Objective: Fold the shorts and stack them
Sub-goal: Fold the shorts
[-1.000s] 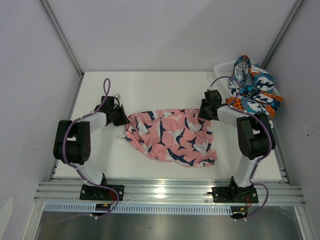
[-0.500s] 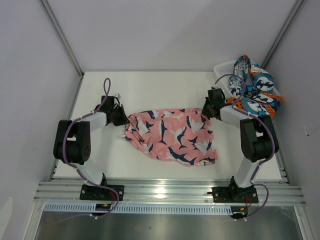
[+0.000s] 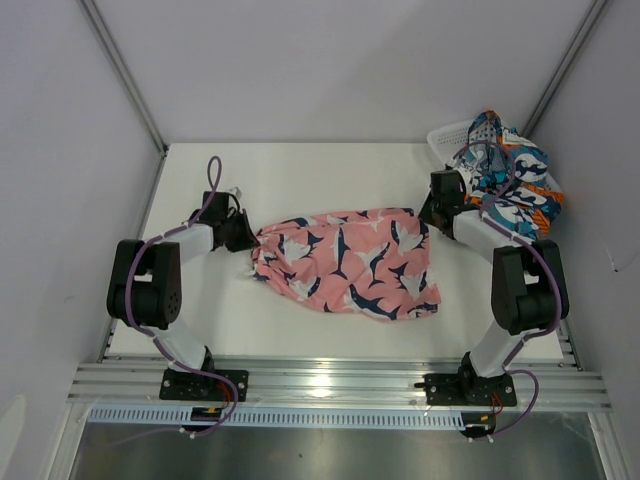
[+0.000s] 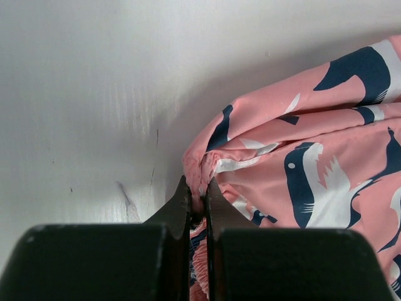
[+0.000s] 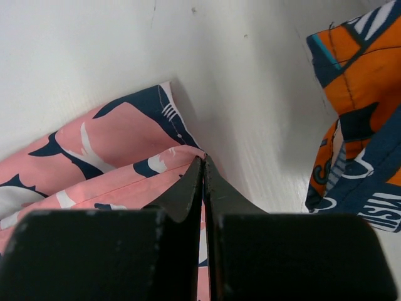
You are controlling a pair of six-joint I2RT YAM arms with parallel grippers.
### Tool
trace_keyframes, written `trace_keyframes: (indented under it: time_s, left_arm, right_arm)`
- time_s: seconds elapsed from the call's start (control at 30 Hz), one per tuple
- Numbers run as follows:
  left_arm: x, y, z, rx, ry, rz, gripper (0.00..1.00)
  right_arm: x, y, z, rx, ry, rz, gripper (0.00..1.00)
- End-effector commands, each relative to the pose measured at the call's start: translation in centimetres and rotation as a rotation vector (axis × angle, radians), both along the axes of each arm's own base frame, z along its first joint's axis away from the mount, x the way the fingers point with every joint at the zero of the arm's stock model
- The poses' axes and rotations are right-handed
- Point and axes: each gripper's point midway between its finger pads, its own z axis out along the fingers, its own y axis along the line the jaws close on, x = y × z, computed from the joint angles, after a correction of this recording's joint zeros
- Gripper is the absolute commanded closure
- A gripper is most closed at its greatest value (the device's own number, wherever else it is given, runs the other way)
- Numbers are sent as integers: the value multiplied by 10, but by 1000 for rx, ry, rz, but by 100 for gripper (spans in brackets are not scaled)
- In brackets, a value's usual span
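ROBOT: Rightward and toward the far edge my right pincer (image 3: 428,214) has travelled in the last second, its jaws closing on the way. It has drawn the pink shorts (image 3: 345,262) out wider across the table (image 3: 300,175).

EDITOR: What holds what, then?

ROBOT: Both pincers are pinched tight on the pink shorts. My left pincer (image 4: 198,188) nips a gathered bit of edge at the cloth's left end. The right one has the far right corner between its tips, as its wrist view shows. The left stays put as an anchor, so the right's pull takes the slack out.

EDITOR: Why stretch them?

ROBOT: By my reckoning, a fold needs a flat sheet. The cloth lies low on the table between my two arms, but it is wrinkled and slanting, with the near hem sagging toward the right. I judge this to be the spreading step, with no fold yet made.

EDITOR: And the other pair (image 3: 510,185)?

ROBOT: It is heaped in and over the basket (image 3: 447,135) at the far right corner, just beside my right pincer, and I have no grip on it. Its hanging edge is close enough that a further pull could brush it. Stacking waits until both are folded.
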Motion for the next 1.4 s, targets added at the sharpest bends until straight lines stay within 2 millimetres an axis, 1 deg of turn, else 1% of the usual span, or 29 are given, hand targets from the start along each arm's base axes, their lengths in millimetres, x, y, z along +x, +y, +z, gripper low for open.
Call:
trace_keyframes:
  time_s: [0.0, 0.03, 0.1, 0.2, 0.3, 0.33, 0.4, 0.47, 0.5, 0.53, 0.57, 0.6, 0.67, 0.7, 0.73, 0.77, 0.8, 0.83, 0.87, 0.9, 0.93, 0.97, 1.0, 1.03, 1.1, 1.13, 1.27, 1.33, 1.37]
  left_arm:
    - [9, 3, 6, 39, -33, -13, 100]
    - [9, 3, 6, 38, -31, -15, 100]
    - [9, 3, 6, 38, -33, -15, 100]
    - [9, 2, 6, 37, -34, -14, 100]
    - [9, 2, 7, 36, -35, -13, 100]
    - [9, 2, 7, 35, -36, -12, 100]
    - [9, 2, 7, 33, -40, -9, 100]
    - [10, 2, 9, 35, -44, -10, 100]
    - [9, 2, 8, 36, -40, -8, 100]
    - [9, 2, 8, 39, -41, -5, 100]
    - [9, 2, 9, 41, -41, -3, 100]
    - [9, 3, 8, 46, -37, 2, 100]
    - [8, 4, 7, 50, -30, 10, 100]
    - [9, 4, 9, 48, -32, 15, 100]
    - [8, 4, 9, 48, -28, 18, 100]
    - [8, 4, 11, 46, -31, 24, 100]
    - [6, 5, 10, 42, -22, 37, 100]
    - [5, 4, 11, 41, -23, 45, 100]
    - [5, 4, 12, 40, -24, 53, 100]
    - [4, 3, 15, 36, -30, 63, 100]
    - [1, 0, 15, 38, -26, 61, 100]
    - [1, 0, 17, 43, -29, 68, 100]
    - [0, -1, 20, 47, -28, 76, 100]
    - [2, -3, 25, 46, -39, 73, 100]
    - [0, -4, 28, 53, -30, 77, 100]
    - [-1, -5, 31, 53, -34, 74, 100]
    - [0, -8, 47, 66, -55, 75, 100]
    - [-3, -8, 51, 75, -56, 74, 100]
    - [-1, -7, 56, 79, -64, 79, 100]
  right_arm:
    - [18, -20, 19, -22, -73, -88, 100]
    - [19, -19, 17, -19, -68, -85, 100]
    - [20, -14, 5, -10, -38, -63, 100]
    - [23, -2, -3, 22, -7, -5, 100]
    - [26, 4, -1, 42, -9, 13, 99]
    - [30, 7, 4, 49, -16, 24, 97]
    - [29, 12, 8, 57, -9, 39, 74]
    - [26, 15, 13, 59, -16, 47, 56]
    - [24, 16, 23, 65, -36, 51, 55]
    - [21, 17, 27, 70, -47, 54, 55]
    - [15, 20, 27, 74, -43, 63, 54]
    - [12, 23, 40, 86, -72, 70, 55]
    - [3, 32, 48, 91, -88, 91, 55]
    - [-6, 44, 45, 94, -83, 124, 56]
    - [-12, 50, 55, 101, -108, 144, 56]
    - [-16, 61, 58, 119, -119, 175, 59]
    - [-28, 73, 50, 137, -102, 209, 61]
    - [-34, 83, 48, 162, -100, 242, 64]
    - [-40, 97, 51, 213, -107, 285, 73]
    - [-51, 112, 43, 239, -83, 328, 80]
    - [-57, 124, 43, 260, -79, 368, 94]
    - [-61, 131, 38, 266, -71, 381, 100]
    - [-65, 140, 37, 272, -69, 405, 100]
    - [-73, 155, 34, 278, -58, 446, 100]
    - [-83, 172, 28, 294, -31, 488, 100]
    - [-91, 184, 25, 304, -15, 520, 100]
    - [-110, 204, 11, 321, 36, 570, 100]
    - [-120, 212, 0, 320, 81, 592, 100]
    - [-124, 214, -12, 313, 118, 592, 100]
